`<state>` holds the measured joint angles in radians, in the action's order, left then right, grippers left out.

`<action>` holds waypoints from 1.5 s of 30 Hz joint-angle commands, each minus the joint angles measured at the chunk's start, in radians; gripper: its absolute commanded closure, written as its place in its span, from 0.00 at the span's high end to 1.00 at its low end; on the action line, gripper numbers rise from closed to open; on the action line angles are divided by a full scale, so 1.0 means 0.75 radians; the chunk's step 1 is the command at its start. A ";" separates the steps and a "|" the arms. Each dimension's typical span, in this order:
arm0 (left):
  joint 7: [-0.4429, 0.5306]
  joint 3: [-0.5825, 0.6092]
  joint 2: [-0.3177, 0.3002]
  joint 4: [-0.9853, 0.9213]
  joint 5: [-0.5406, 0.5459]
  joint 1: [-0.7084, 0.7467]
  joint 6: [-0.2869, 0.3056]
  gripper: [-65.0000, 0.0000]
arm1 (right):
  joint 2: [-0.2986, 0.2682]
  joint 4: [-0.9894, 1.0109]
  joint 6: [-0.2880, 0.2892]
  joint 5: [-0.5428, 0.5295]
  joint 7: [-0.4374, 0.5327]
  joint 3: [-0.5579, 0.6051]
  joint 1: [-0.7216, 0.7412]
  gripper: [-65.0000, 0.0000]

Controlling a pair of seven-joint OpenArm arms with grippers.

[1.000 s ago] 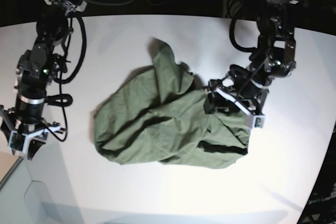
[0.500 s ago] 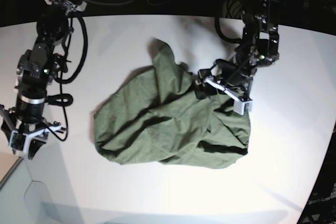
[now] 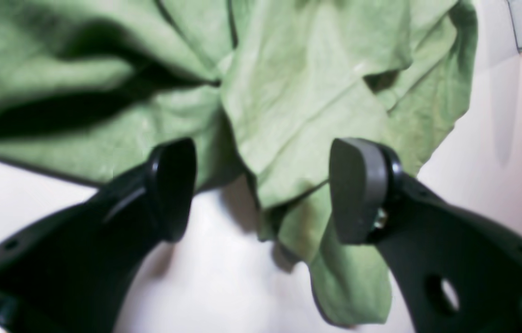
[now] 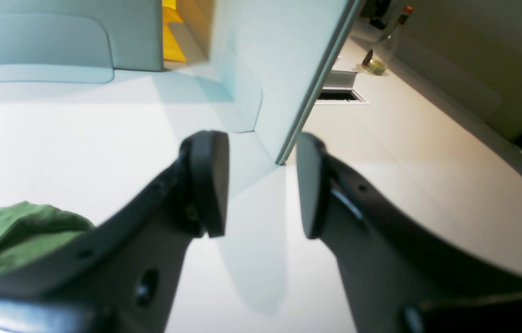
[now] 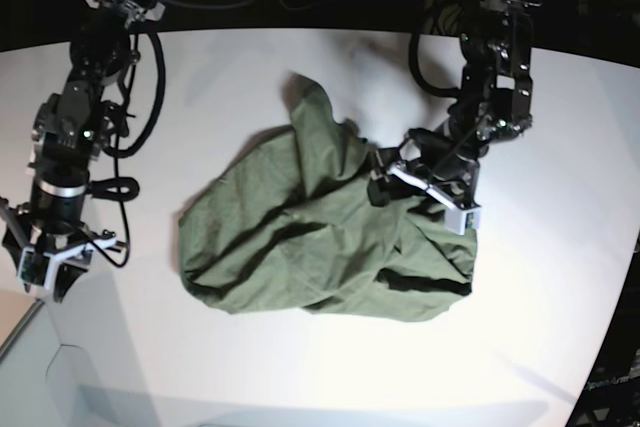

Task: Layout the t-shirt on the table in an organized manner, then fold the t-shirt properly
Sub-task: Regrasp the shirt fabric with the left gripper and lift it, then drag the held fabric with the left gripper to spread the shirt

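in the left wrist view, the t-shirt (image 3: pixel 316 92) is seen bunched into deep folds on the white table (image 3: pixel 205 282), with one loose flap of fabric hanging down between the wide-apart jaws of the left gripper (image 3: pixel 261 189); the cloth passes just beside the right-hand pad, but no pinch on it is shown and the jaws are not closed. in the right wrist view, the right gripper (image 4: pixel 261 185) is seen with its jaws apart and nothing between them, held over bare tabletop, and only a small green edge of the shirt is caught in the lower left corner, well apart from the pads. in the base view, the shirt lies as a crumpled heap near the middle of the table, its sleeves and hem not distinguishable; the left gripper is positioned at the heap's right edge, while the right gripper is parked near the table's left edge, away from the cloth. the task is judged to be at its very start: nothing is spread flat yet, so the full layout and every fold are left to be done.
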<state>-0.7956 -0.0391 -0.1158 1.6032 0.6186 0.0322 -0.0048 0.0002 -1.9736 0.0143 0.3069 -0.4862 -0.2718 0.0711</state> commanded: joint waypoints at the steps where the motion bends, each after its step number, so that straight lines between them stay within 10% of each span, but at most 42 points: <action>1: 0.016 0.000 0.000 0.020 0.017 -0.024 0.003 0.65 | -0.007 -0.019 -0.002 0.005 0.042 -0.001 0.021 0.38; 8: 0.016 0.000 0.000 0.020 0.017 -0.034 0.005 0.14 | -0.007 -0.019 -0.002 0.005 0.042 -0.001 0.021 0.38; 29: 0.016 -0.012 0.092 0.061 0.021 -0.103 0.005 0.01 | -0.009 -0.019 -0.002 0.005 0.042 -0.001 0.021 0.38; 45: 0.070 0.000 0.213 -0.281 0.007 -0.916 0.001 0.00 | -0.018 -0.021 -0.002 0.013 0.040 -0.005 0.021 0.38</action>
<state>-0.7616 -0.0376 0.0414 1.3750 0.6197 -0.6220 -0.0044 -0.0032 -1.9709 0.0147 0.3103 -0.4858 -0.2737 0.0704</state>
